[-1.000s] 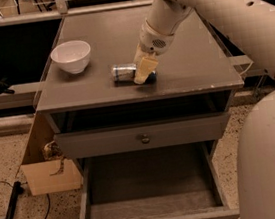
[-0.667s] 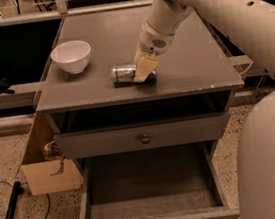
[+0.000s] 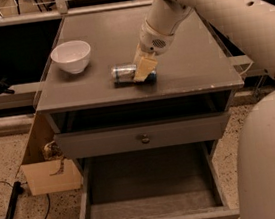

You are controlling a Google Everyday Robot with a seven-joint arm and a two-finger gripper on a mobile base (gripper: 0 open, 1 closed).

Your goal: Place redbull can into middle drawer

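The redbull can [image 3: 122, 73] lies on its side on the cabinet top [image 3: 117, 28], near the front edge and a little right of the middle, with its silver end pointing left. Only that end and a sliver of blue on the far side show plainly; the rest is covered by the gripper.

The robot's pale body [image 3: 273, 164] fills the lower right corner and is cut off by the frame, just beside the right end of the drawer fronts. Its arm [image 3: 224, 4] comes in from the upper right, also cut off at the edge, and slopes down across the grey cabinet.

The middle drawer [image 3: 150, 185] is pulled well out below, showing a deep box with a bare grey floor and side walls. Its front panel runs off the bottom of the frame. Above it sits a shut drawer [image 3: 106, 142] with a round knob [image 3: 145, 139], and above that a dark open slot under the top, where little can be made out.

A cardboard box [image 3: 45, 176] stands on the speckled floor to the left, partly behind the cabinet. A white bowl [image 3: 71, 56] stands upright on the left of the top, well apart from the can.

The gripper [image 3: 144, 70] is down at the can, its tan end over the can's right half and seemingly touching it. Whether it is clamped on the can or merely around it cannot be told from this angle.
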